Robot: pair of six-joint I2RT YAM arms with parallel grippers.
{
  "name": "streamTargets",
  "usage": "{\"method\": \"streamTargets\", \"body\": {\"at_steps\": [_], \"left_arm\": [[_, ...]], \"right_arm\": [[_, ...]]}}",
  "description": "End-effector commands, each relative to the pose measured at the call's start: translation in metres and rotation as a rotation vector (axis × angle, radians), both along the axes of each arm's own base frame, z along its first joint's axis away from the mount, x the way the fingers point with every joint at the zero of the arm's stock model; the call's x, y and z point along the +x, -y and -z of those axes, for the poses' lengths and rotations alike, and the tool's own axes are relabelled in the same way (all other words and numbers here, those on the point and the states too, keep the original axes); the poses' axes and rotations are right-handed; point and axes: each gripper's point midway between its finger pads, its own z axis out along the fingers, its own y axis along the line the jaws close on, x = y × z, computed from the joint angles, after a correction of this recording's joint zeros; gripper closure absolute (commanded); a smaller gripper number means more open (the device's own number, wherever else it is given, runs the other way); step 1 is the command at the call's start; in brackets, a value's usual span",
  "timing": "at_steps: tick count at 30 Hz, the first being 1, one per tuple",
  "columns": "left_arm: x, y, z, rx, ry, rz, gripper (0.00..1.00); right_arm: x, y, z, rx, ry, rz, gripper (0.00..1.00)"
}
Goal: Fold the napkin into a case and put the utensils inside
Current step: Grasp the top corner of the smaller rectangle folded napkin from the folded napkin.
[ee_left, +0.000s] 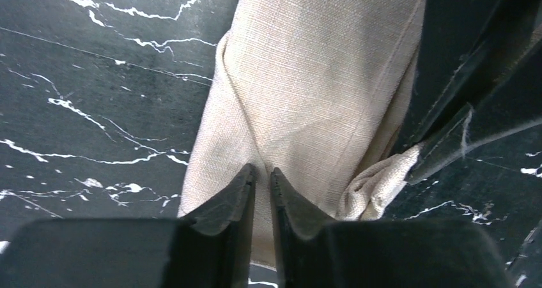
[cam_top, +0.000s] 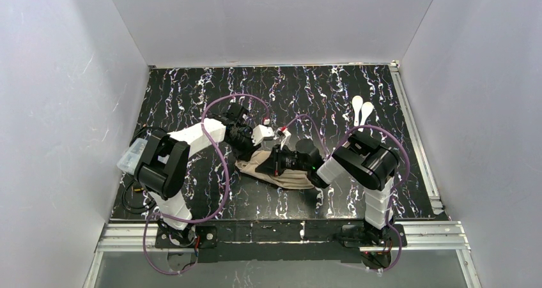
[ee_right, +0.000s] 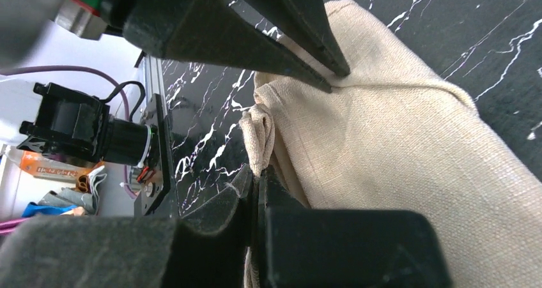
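two grippers pinch the napkin (cam_top: 252, 168), bunched between them; left gripper (ee_left: 262, 173) nips a thin crease, right gripper (ee_right: 255, 181) clamps an edge; utensils (cam_top: 362, 109) lie well apart, far right; risk: opposed pulls could skew the fold or slip the crease.

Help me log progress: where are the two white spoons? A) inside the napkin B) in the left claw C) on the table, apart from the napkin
C: both spoons lie side by side on the table near its far right corner, well apart from the napkin.
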Motion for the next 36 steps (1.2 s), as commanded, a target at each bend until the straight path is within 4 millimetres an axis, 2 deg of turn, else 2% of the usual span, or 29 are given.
{"method": "streamTargets", "body": {"at_steps": [1,2,3,11,18,25,29,36], "left_arm": [[0.002,0.0,-0.003,0.003,0.027,0.002,0.93],[0.003,0.001,-0.005,-0.001,0.026,-0.003,1.0],[0.004,0.003,-0.007,-0.006,0.025,-0.01,1.0],[0.003,0.012,-0.017,-0.047,-0.001,-0.025,1.0],[0.003,0.015,-0.028,-0.063,-0.017,-0.027,1.0],[-0.004,0.014,-0.028,-0.063,-0.037,-0.012,1.0],[-0.007,0.014,-0.026,-0.066,-0.048,-0.005,1.0],[-0.007,0.014,-0.026,-0.068,-0.044,0.001,1.0]], "right_arm": [[0.003,-0.009,-0.014,0.029,-0.012,-0.016,0.99],[0.004,-0.01,-0.012,0.021,-0.022,-0.016,0.99],[0.004,-0.011,-0.008,0.008,-0.031,-0.019,0.99],[0.011,-0.002,0.022,-0.095,-0.132,0.021,0.99],[0.009,0.0,0.037,-0.13,-0.183,0.012,0.99],[0.014,0.0,0.025,-0.108,-0.19,0.012,0.99],[0.021,-0.002,0.021,-0.123,-0.251,0.011,0.99],[0.022,-0.003,-0.005,-0.102,-0.206,-0.014,0.99]]}}
